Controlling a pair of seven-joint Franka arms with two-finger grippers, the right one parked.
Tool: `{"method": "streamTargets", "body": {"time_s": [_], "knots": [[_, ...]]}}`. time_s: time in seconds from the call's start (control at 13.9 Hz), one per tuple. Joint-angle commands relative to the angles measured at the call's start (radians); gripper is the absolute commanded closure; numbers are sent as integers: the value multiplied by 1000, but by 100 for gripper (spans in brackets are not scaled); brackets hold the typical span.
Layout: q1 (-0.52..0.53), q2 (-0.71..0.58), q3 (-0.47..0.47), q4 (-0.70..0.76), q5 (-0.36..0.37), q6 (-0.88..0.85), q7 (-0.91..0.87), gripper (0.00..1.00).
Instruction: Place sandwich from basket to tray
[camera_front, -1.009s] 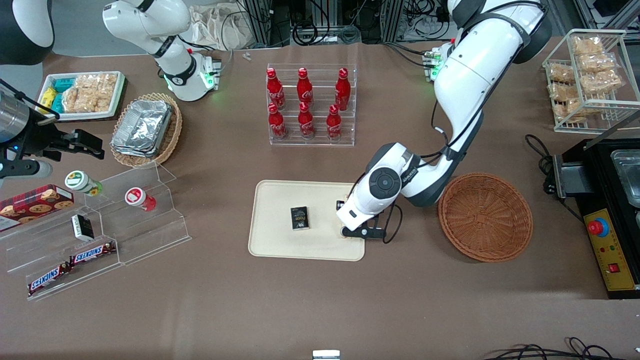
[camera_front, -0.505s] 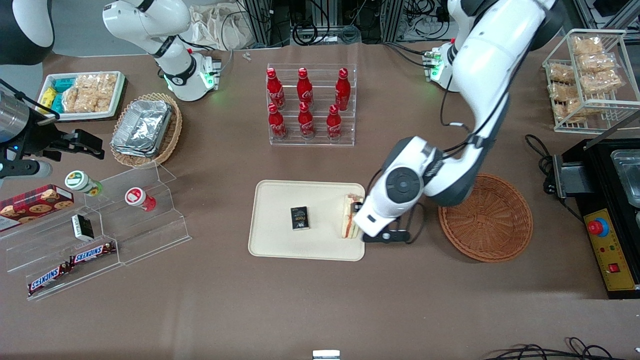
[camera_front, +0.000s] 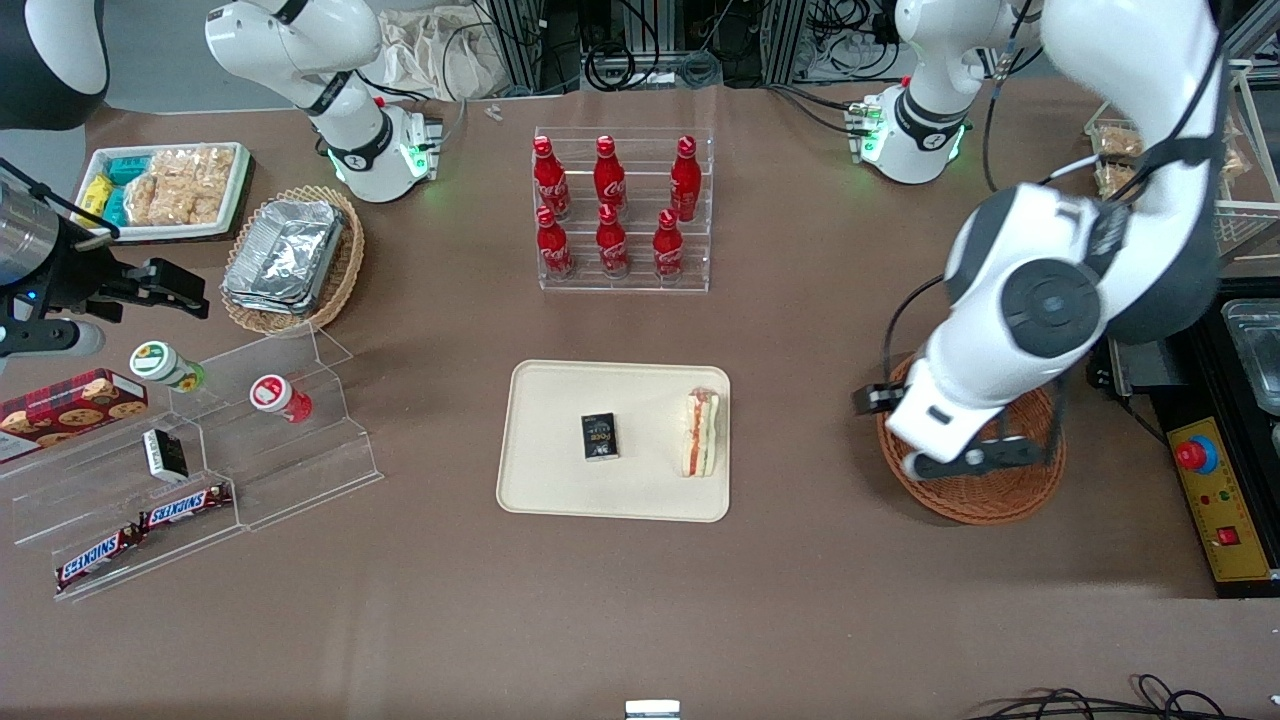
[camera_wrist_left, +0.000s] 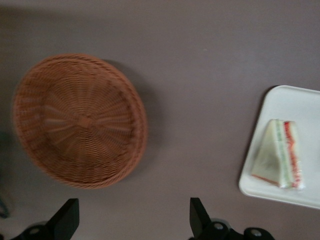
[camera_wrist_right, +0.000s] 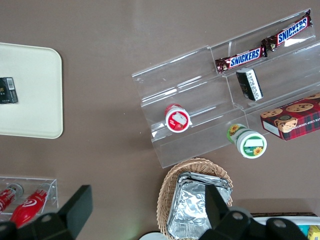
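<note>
Sandwich (camera_front: 701, 433) lies on the tray (camera_front: 545, 490), so the spread, empty gripper (camera_wrist_left: 132, 220) above the basket (camera_front: 985, 500) should simply lift clear.

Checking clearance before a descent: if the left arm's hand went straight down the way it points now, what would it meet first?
Probably the bare table beside the basket; the open hand holds nothing, though depth is uncertain.

Open-fingered gripper (camera_wrist_left: 132, 222) hangs above basket (camera_front: 985, 500); bare table (camera_front: 800, 420) separates it from tray (camera_front: 540, 490).
</note>
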Motion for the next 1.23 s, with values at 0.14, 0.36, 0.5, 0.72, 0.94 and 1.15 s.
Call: {"method": "streamTargets", "body": {"time_s": [0.14, 0.36, 0.5, 0.72, 0.94, 1.15], "knots": [[136, -144, -8, -57, 10, -123, 429, 1], [215, -196, -7, -57, 8, -173, 666, 0], [267, -199, -7, -48, 7, -174, 691, 0], [318, -194, -7, -44, 4, -165, 729, 0], [334, -193, -7, -44, 4, -160, 771, 0], [338, -191, -7, -44, 1, -160, 754, 0]]}}
